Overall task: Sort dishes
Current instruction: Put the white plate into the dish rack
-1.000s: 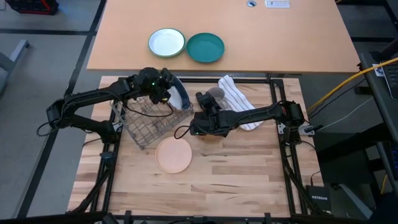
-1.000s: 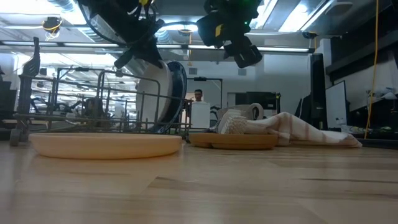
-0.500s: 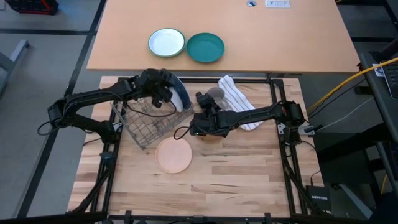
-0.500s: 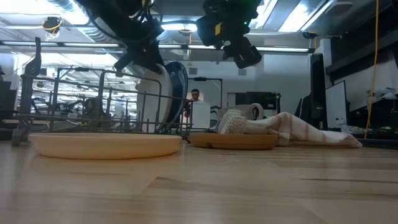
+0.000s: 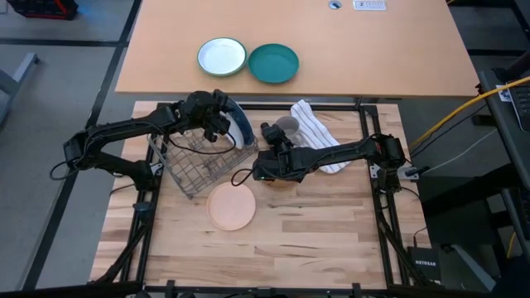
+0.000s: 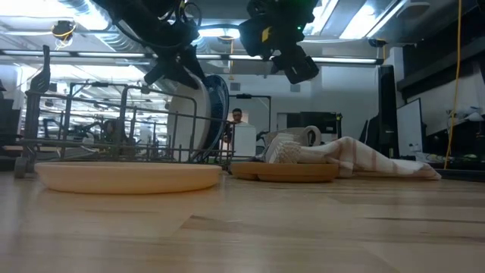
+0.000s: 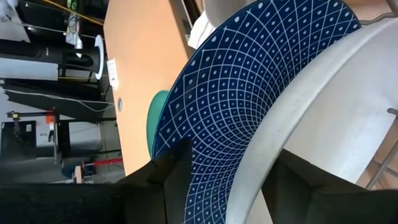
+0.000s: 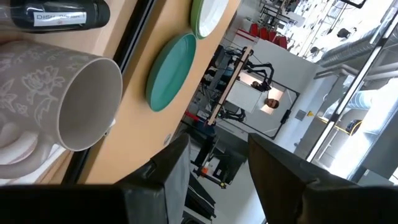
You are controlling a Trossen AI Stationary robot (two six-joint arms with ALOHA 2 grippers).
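Observation:
The dark blue dotted plate (image 7: 249,93) stands on edge in the wire rack (image 5: 199,161), at the rack's far right corner (image 6: 214,114). My left gripper (image 5: 222,118) is open above the white plate beside it, one finger on each side of the plate's upper rim. The salmon-pink plate (image 5: 231,206) lies flat on the table in front of the rack. The wooden plate (image 6: 284,172) lies flat under my right arm. My right gripper (image 5: 269,132) hovers open over it with nothing between its fingers (image 8: 214,180). My left gripper straddles the white plate's upper rim (image 7: 211,186) from above, one finger between it and the blue patterned face and one on its other side. Whether either finger touches the plate, I cannot tell. The plate stands on its lower edge in the rack.
A striped towel (image 5: 319,132) and a grey mug (image 8: 62,99) lie at the far right of the wooden table. A white green-rimmed plate (image 5: 222,56) and a teal plate (image 5: 273,64) sit on the farther tan table. Bare tabletop lies toward the near edge.
My left gripper has opened around the white plate's rim and let it go. The plate stays on edge in the rack.

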